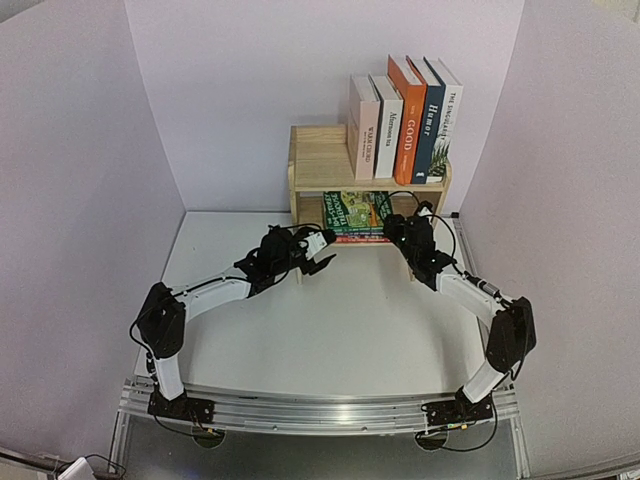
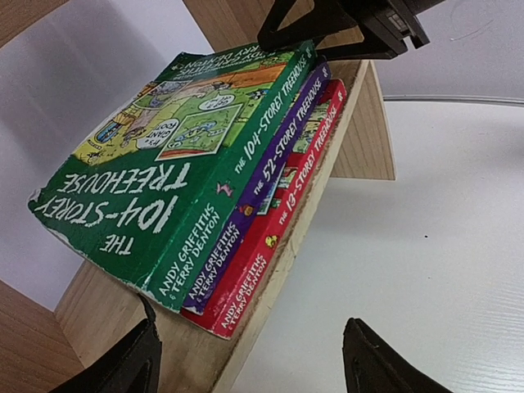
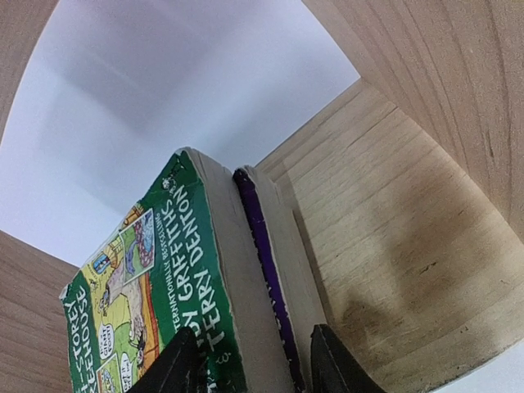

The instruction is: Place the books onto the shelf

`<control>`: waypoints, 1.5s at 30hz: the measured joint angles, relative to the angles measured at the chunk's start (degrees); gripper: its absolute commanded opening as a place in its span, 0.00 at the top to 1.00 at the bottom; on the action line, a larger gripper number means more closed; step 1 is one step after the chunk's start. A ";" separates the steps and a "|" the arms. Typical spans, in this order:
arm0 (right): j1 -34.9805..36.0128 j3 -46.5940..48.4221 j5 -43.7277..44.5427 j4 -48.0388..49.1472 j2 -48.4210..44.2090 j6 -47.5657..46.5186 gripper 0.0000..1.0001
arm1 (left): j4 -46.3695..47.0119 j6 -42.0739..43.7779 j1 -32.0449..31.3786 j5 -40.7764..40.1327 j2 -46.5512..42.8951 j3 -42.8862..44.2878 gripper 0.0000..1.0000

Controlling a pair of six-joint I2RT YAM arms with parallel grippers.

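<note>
A: Where are the books now?

B: Five books (image 1: pixel 405 115) stand upright on the top board of the shelf (image 1: pixel 318 160), toward its 3 o'clock end. On the lower board three lie flat in a pile: the green book (image 2: pixel 147 164) on top, the purple book (image 2: pixel 278 155) under it, the red book (image 2: pixel 278 221) at the bottom.

A: And the grippers?

B: The left gripper (image 1: pixel 322 252) is at 9 o'clock of the pile, spread wide and holding nothing. The right gripper (image 3: pixel 255 367) is at 3 o'clock. Its fingers (image 3: pixel 176 364) stand on both sides of the green and purple books, but I cannot tell whether they press.

A: What can go wrong?

B: I think the pile sits close to the front edge, so a pull toward 6 o'clock can drag it off. Also, a bump on the shelf can tip the upright row toward 9 o'clock, because nothing supports it there.
</note>
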 measured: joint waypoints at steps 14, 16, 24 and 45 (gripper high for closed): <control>-0.02 0.00 -0.67 0.40 0.00 -0.34 0.56 | -0.57 0.32 0.00 0.46 0.70 2.06 0.22; -0.02 -0.04 -0.76 0.45 0.00 -0.47 0.48 | -0.93 0.21 0.00 -0.04 0.70 2.06 0.22; 0.00 -0.55 -0.96 -0.34 -0.43 -2.01 0.30 | -2.11 -0.26 0.31 -0.85 0.60 2.06 0.19; 1.27 -25.68 4.74 -15.67 -29.56 -22.45 0.02 | -18.20 -14.87 2.79 -2.22 -42.17 -23.95 0.14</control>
